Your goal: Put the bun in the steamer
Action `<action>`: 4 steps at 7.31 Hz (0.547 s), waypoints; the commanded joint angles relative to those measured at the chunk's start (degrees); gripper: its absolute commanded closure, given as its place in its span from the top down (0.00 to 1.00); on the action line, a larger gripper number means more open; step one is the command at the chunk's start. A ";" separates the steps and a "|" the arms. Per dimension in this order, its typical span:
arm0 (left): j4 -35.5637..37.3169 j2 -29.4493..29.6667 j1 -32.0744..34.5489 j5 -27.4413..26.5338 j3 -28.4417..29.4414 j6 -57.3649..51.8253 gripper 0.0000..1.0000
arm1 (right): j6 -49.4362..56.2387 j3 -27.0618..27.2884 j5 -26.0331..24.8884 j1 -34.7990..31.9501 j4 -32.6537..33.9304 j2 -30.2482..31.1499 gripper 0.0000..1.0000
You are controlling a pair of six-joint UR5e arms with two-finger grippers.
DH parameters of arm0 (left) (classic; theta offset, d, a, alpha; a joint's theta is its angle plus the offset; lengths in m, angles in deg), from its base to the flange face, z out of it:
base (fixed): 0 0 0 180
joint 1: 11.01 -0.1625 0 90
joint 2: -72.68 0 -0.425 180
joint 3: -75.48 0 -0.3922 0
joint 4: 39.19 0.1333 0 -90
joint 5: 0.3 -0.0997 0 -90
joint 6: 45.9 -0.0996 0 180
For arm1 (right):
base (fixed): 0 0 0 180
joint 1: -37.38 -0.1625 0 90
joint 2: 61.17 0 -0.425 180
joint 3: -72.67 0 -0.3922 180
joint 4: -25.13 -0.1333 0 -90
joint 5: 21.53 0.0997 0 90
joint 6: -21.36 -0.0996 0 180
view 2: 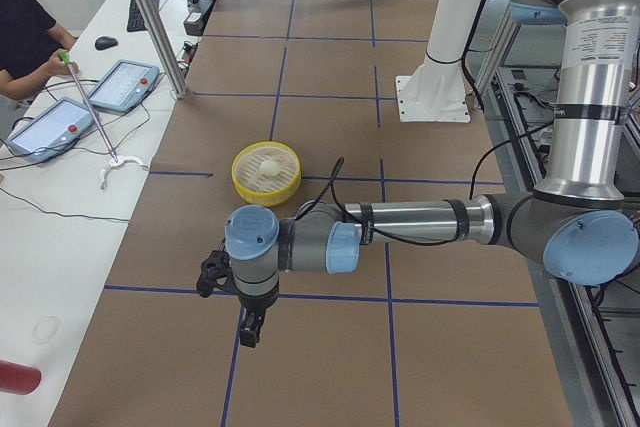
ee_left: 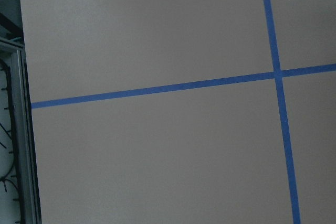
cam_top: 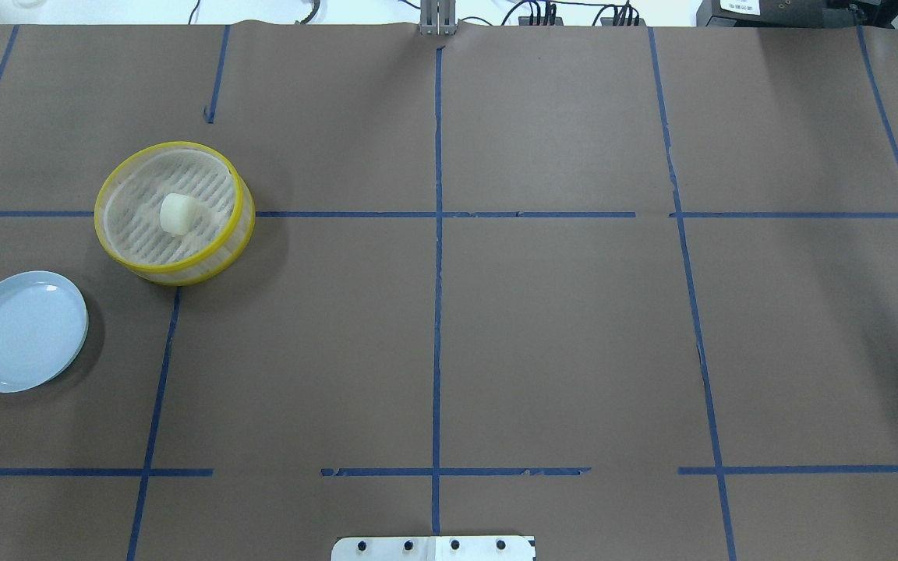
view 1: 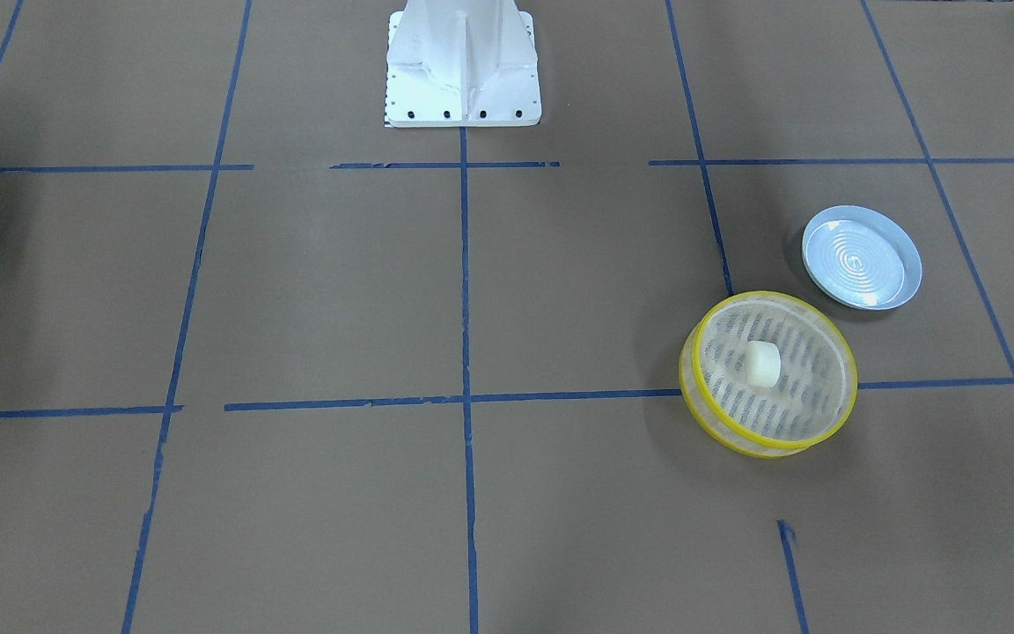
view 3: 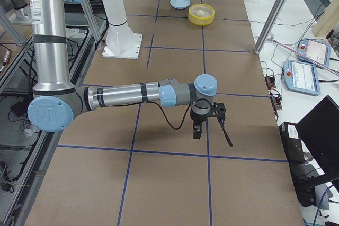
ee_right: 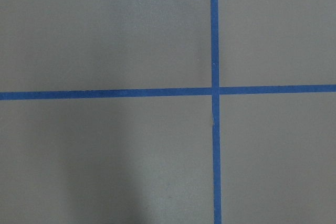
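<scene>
We see the bun (cam_top: 177, 213) lying near the middle of the steamer's (cam_top: 184, 271) mesh floor, with the plate (cam_top: 22, 330) nearby on the worktop (cam_top: 558, 327). The left gripper (view 2: 247, 337) and right gripper (view 3: 196, 134) show only in side views, well apart from the steamer. We cannot tell whether their jaws are apart or together.

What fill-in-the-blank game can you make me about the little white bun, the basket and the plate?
1. The bun sits ____ the steamer.
2. The steamer's rims are bright ____.
3. The plate beside it is ____ than the steamer.

Missing words: inside; yellow; smaller.
</scene>
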 commanded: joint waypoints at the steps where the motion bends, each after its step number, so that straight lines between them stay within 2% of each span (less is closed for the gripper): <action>1: 0.37 -1.28 -0.25 2.67 -2.53 6.17 1.00 | 0.00 0.00 0.00 -0.02 0.00 0.00 1.00; 4: -0.07 -1.19 -4.89 3.56 -4.10 6.35 1.00 | 0.00 0.00 0.00 -0.02 0.00 0.00 1.00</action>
